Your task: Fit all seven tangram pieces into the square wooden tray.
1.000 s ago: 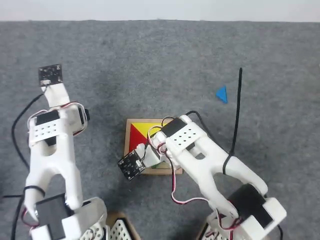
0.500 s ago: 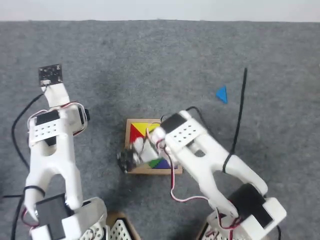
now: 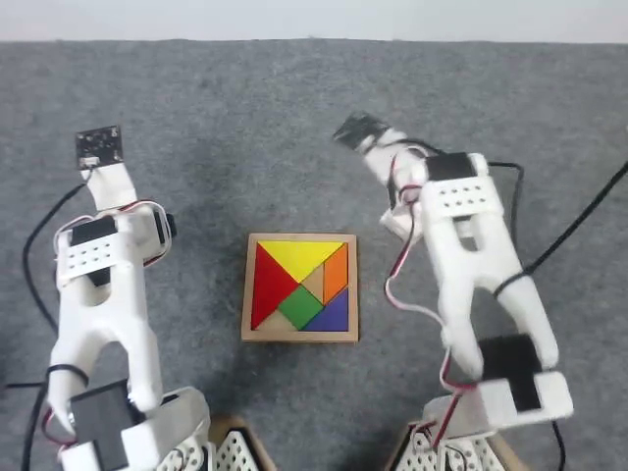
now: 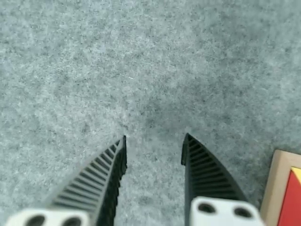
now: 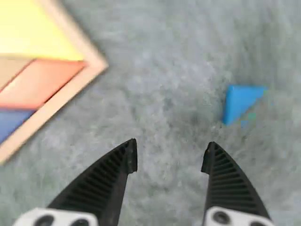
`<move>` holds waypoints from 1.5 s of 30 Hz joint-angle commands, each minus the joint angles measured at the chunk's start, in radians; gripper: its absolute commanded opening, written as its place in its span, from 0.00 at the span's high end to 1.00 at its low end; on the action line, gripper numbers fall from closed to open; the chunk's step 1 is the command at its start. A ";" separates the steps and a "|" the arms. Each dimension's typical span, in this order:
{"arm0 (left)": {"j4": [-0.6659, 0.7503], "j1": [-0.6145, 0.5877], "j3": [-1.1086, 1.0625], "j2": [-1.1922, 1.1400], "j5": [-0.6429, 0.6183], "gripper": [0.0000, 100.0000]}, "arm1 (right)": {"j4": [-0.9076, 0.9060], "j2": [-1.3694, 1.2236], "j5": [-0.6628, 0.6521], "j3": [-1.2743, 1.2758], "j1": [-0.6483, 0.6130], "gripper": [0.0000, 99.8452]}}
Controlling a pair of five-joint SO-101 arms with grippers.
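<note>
The square wooden tray (image 3: pixel 299 336) is being shown mid-desk; left gripper (image 4: pixel 155 141) and, near the blue triangle (image 5: pixel 240 102), right gripper are being held jaws apart.

1. The surface (image 3: pixel 245 118) is grey all over, with a mottled, felt-like fleck.
2. The tray (image 3: pixel 299 337) is pale natural wood.
3. Inside it lie a yellow piece (image 3: pixel 299 257), a red piece (image 3: pixel 270 289), an orange piece (image 3: pixel 337 273), a green piece (image 3: pixel 300 307) and a blue-violet piece (image 3: pixel 334 314) (a tan patch, close to the tray's own tone, shows among them).
4. The loose triangle (image 5: pixel 240 101) is bright blue.
5. The left gripper (image 4: pixel 154 149) and right gripper (image 5: pixel 171 155) have black, ribbed jaws on white bases.
6. The left arm (image 3: pixel 98 285) and right arm (image 3: pixel 471 235) are white with black blocks.
</note>
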State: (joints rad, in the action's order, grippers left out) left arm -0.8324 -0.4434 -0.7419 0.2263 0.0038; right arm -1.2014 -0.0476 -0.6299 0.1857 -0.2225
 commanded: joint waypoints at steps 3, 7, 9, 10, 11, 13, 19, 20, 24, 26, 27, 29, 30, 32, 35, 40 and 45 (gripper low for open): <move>0.017 0.002 0.007 0.006 0.003 0.81 | 0.105 -0.139 0.222 -0.137 0.036 0.77; 0.017 0.002 0.007 0.006 0.003 0.81 | 0.125 -0.280 0.325 -0.273 0.094 0.77; 0.017 0.002 0.007 0.006 0.003 0.81 | 0.125 -0.354 0.359 -0.345 0.122 0.77; 0.017 0.002 0.007 0.006 0.003 0.81 | 0.130 -0.392 0.391 -0.379 0.131 0.77; 0.017 0.002 0.007 0.006 0.003 0.81 | 0.136 -0.432 0.430 -0.417 0.142 0.77; 0.017 0.002 0.007 0.006 0.003 0.81 | 0.142 -0.512 0.511 -0.494 0.156 0.77; 0.017 0.002 0.007 0.006 0.003 0.81 | 0.102 -0.699 0.614 -0.736 0.163 0.77; 0.017 0.002 0.007 0.006 0.003 0.81 | 0.082 -0.722 0.614 -0.769 0.159 0.77; 0.017 0.002 0.007 0.006 0.003 0.81 | 0.035 -0.792 0.614 -0.876 0.153 0.77; 0.017 0.002 0.007 0.006 0.003 0.81 | 0.024 -0.820 0.617 -0.919 0.153 0.77; 0.017 0.002 0.007 0.006 0.003 0.81 | 0.013 -0.831 0.618 -0.936 0.153 0.77; 0.017 0.002 0.007 0.006 0.003 0.81 | -0.002 -0.846 0.657 -0.957 0.150 0.77; 0.017 0.002 0.007 0.006 0.003 0.81 | -0.002 -0.852 0.695 -0.964 0.150 0.77; 0.017 0.002 0.007 0.006 0.003 0.81 | 0.005 -0.862 0.778 -0.968 0.150 0.78; 0.017 0.002 0.007 0.006 0.003 0.81 | 0.005 -0.866 0.841 -0.970 0.148 0.78; 0.017 0.002 0.007 0.008 0.003 0.81 | -0.001 -0.868 0.839 -0.967 0.150 0.78; 0.017 0.002 0.007 0.009 0.003 0.81 | -0.008 -0.905 0.838 -0.968 0.150 0.78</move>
State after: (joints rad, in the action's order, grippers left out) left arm -0.8324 -0.4434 -0.7419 0.2263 0.0038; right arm -1.1907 -0.9467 0.1972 -0.7442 -0.0660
